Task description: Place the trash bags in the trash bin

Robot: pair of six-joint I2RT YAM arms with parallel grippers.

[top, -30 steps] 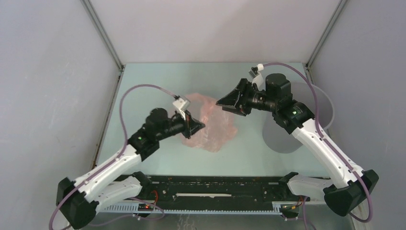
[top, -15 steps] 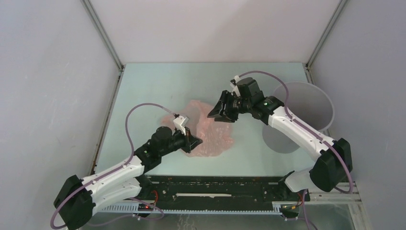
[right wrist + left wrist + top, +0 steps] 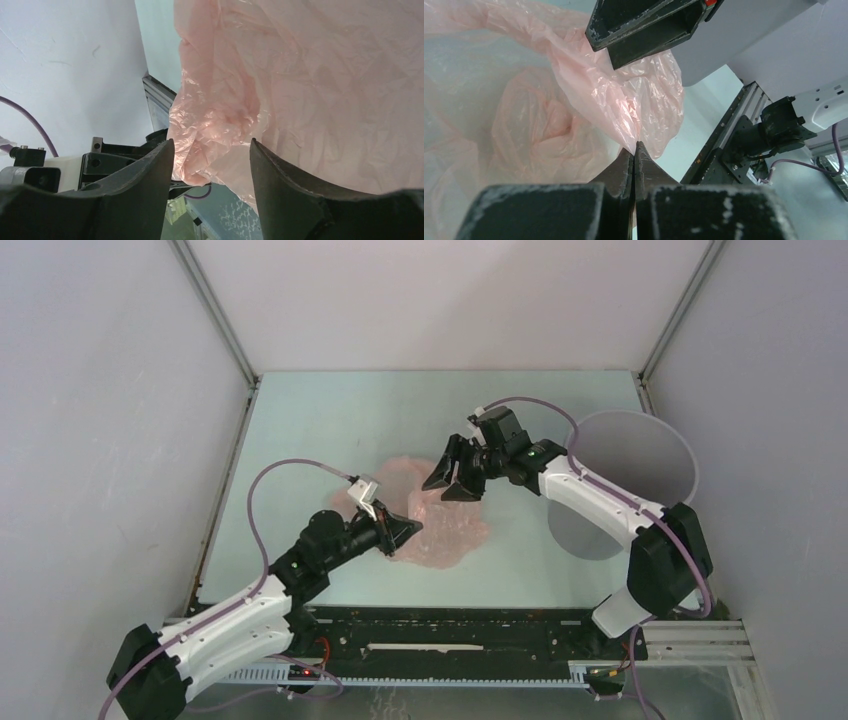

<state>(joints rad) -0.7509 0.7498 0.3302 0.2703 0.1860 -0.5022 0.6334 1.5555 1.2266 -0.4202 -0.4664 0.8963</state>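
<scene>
The pale-pink trash bag (image 3: 447,533) lies crumpled on the table between the two arms. My left gripper (image 3: 407,531) is shut on a fold of the bag's film near its middle; the left wrist view shows the jaws (image 3: 634,150) pinching the pink film (image 3: 619,100). My right gripper (image 3: 447,480) is open just above the bag's far side. In the right wrist view its jaws (image 3: 211,150) stand apart on either side of a hanging fold of the bag (image 3: 310,90). The grey trash bin (image 3: 688,462) stands at the right, apart from the bag.
Grey walls enclose the table on the left, back and right. A black rail (image 3: 460,625) runs along the near edge between the arm bases. The right gripper's black fingers (image 3: 644,25) hang close above the left gripper in the left wrist view.
My right gripper has swung left and lower, from beside the bin to just above the bag. My left gripper has drawn back toward the near edge, still pinching the bag.
</scene>
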